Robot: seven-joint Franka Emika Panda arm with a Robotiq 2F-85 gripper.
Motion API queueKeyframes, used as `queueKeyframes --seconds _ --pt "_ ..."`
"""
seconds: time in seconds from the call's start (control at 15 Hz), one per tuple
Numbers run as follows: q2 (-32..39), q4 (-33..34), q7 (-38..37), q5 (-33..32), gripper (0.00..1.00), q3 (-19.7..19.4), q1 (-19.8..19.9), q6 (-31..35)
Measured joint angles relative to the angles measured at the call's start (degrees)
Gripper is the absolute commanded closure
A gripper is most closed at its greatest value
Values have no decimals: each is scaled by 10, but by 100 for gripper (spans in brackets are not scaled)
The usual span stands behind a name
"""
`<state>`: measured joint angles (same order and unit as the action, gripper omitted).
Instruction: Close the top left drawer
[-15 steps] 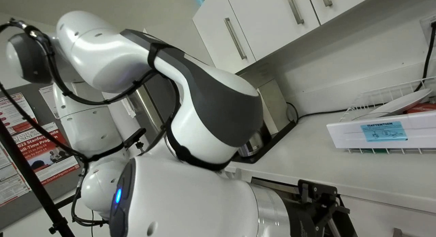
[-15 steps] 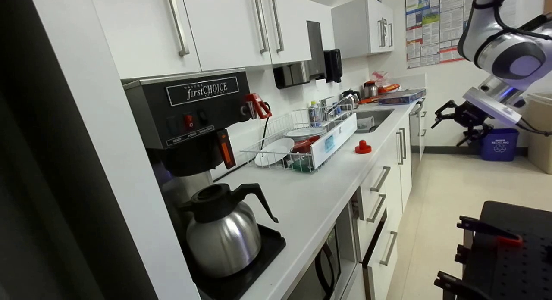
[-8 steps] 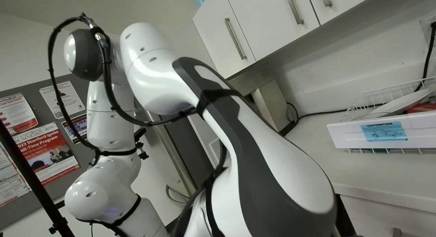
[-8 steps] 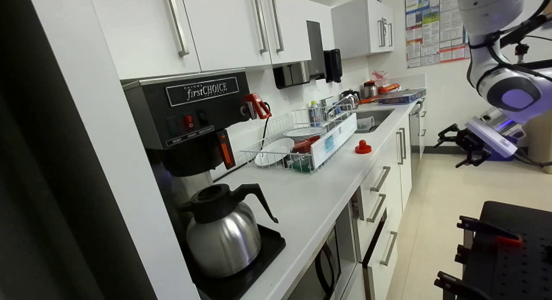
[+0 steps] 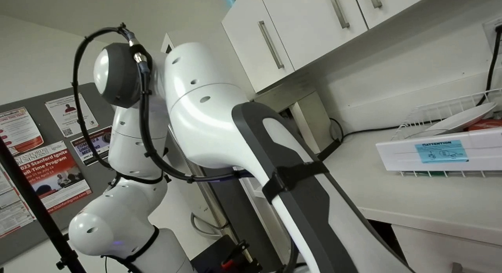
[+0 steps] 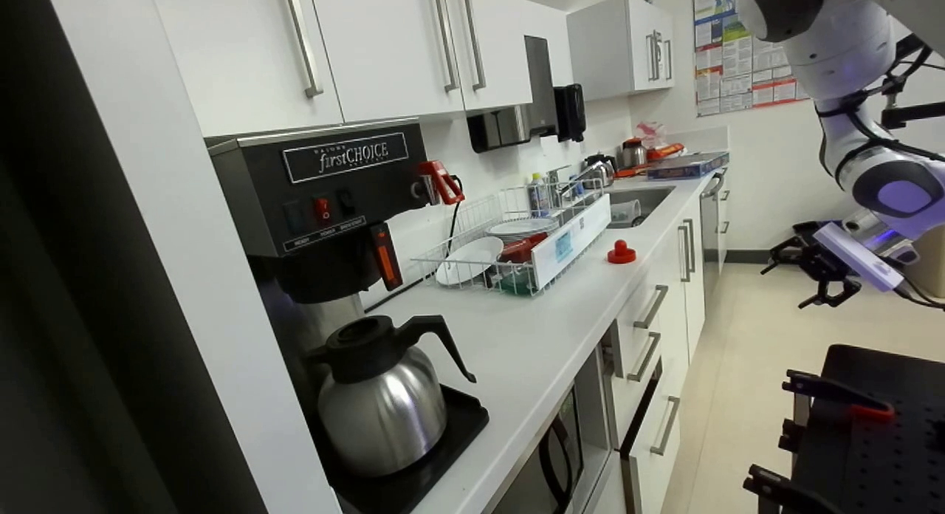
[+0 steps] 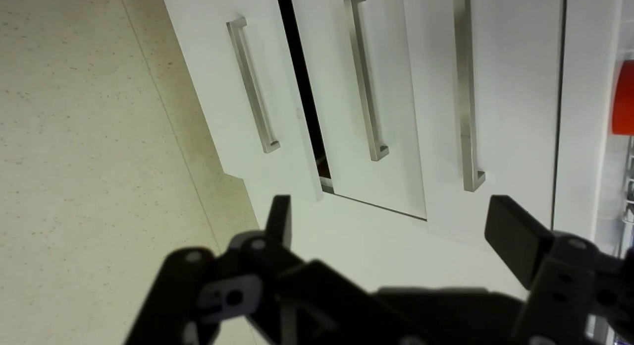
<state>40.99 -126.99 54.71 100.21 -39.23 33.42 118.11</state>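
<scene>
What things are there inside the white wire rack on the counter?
White plates, something red and something green are visible. The white front panel hides much of the low part behind it; whatever lies there cannot be seen.

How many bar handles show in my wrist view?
3: a left handle, a middle handle and a right handle cut off at the picture's top. More may be hidden behind the gripper or lie out of frame.
</scene>
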Motion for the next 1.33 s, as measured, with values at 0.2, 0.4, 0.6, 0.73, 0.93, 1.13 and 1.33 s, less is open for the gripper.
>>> queueKeyframes --seconds 0.2,0.4,0.6,0.73,0.93,1.13,1.33 --pt "1 1 11 4 0 4 0 0" --pt "13 16 72 5 0 27 22 -26" --pt "44 44 105 -13 0 62 60 -106" --pt "71 68 127 -16 0 88 92 -159" --pt "102 96 162 -11 0 118 123 -187" --pt "105 97 162 -11 0 117 123 -187" --pt "105 97 163 -8 0 118 123 -183"
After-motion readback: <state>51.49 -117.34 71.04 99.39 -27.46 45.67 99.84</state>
